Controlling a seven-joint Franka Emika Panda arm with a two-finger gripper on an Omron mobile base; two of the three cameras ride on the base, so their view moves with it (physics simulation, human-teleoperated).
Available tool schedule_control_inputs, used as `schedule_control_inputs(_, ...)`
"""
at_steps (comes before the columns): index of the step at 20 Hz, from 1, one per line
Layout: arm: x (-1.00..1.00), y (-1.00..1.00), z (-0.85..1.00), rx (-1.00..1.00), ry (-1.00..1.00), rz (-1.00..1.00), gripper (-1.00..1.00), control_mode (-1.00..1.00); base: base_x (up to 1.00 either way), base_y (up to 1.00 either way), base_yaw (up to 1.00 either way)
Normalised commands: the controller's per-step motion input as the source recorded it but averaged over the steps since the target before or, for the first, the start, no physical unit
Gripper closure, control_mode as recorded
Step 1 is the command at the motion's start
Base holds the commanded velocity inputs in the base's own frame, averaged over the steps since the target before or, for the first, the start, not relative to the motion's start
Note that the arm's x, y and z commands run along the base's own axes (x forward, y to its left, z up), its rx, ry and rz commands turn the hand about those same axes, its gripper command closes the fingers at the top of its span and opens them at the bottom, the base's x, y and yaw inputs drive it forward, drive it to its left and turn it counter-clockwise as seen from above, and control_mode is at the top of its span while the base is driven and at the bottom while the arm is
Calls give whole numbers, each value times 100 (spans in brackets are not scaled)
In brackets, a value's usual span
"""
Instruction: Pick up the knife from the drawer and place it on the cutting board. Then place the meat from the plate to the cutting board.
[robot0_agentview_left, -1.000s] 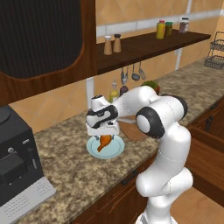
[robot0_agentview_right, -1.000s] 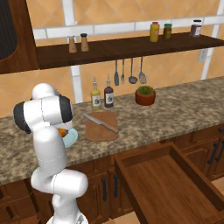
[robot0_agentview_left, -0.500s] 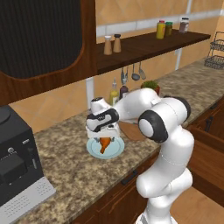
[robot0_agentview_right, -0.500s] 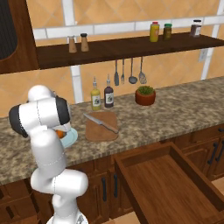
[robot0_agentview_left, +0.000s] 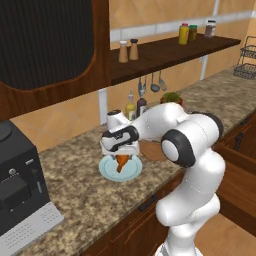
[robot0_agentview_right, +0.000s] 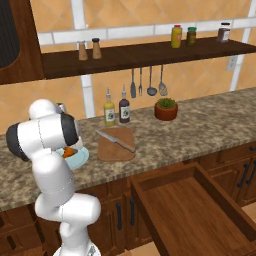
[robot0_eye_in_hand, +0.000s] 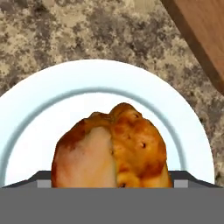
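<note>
The orange-brown meat (robot0_agentview_left: 121, 161) hangs upright, thin end down, just over the pale blue plate (robot0_agentview_left: 107, 170). My gripper (robot0_agentview_left: 121, 151) is shut on its thick end. In the hand view the meat (robot0_eye_in_hand: 118, 144) bulges close between the fingers, with the plate's rim (robot0_eye_in_hand: 43, 109) behind it and a corner of the cutting board (robot0_eye_in_hand: 201, 35) at the upper right. From the right base camera the knife (robot0_agentview_right: 116, 140) lies diagonally on the cutting board (robot0_agentview_right: 117, 150), right of the plate (robot0_agentview_right: 81, 159). The drawer (robot0_agentview_right: 195, 215) stands pulled open below the counter.
A black coffee machine (robot0_agentview_left: 20, 200) sits at the counter's left end. Two bottles (robot0_agentview_right: 116, 107) and a potted plant (robot0_agentview_right: 166, 108) stand by the wall behind the board, with ladles (robot0_agentview_right: 147, 82) hanging above. The shelf (robot0_agentview_right: 150, 52) carries shakers and jars.
Almost nothing has shifted. The gripper stays over the plate with the meat between its fingers, and the arm's elbow has turned slightly.
</note>
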Motion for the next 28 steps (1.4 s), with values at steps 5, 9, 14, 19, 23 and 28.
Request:
schedule_control_inputs(5,6,-88,66,3,-4,-31,100,-100,0,0,0)
schedule_control_inputs(9,31,-98,35,3,0,-49,100,-100,0,0,0)
schedule_control_inputs(14,42,-90,-8,0,0,-57,100,-100,0,0,0)
schedule_control_inputs(19,46,-21,-28,0,0,-30,100,-100,0,0,0)
schedule_control_inputs(23,53,-11,-30,0,-4,-23,-100,-100,0,0,0)
schedule_control_inputs(28,7,-10,0,1,-4,-1,-100,-100,0,0,0)
